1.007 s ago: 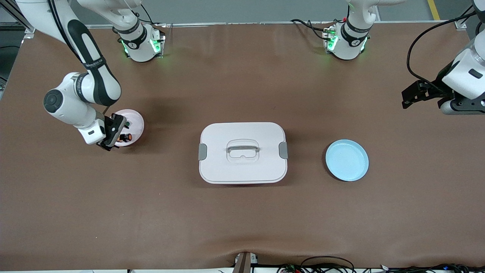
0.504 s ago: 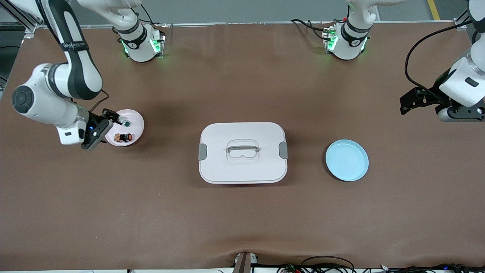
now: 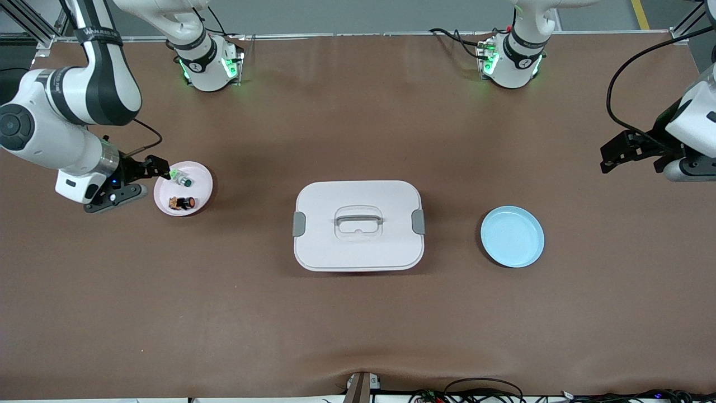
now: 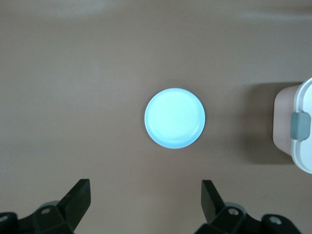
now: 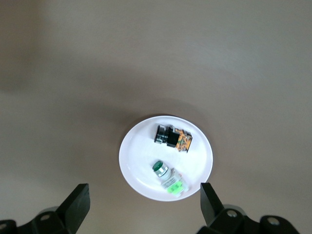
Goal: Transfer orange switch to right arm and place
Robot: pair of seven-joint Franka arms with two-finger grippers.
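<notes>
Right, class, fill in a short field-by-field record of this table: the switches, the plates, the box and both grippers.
orange switch: lying on the pink plate
green switch: same plate, farther from the front camera
white lidded box: mid-table, lid on
blue plate: bare, toward the left arm's end
right gripper: open, beside the pink plate, holding nothing
left gripper: open, raised at the left arm's end, holding nothing

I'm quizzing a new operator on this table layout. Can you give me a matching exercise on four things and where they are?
Things:
1. orange switch
2. blue plate
3. white lidded box
4. right pincer

Places:
A. middle of the table
B. on the pink plate
C. empty, toward the left arm's end
D. open, beside the pink plate

Pairs: 1-B, 2-C, 3-A, 4-D
</notes>
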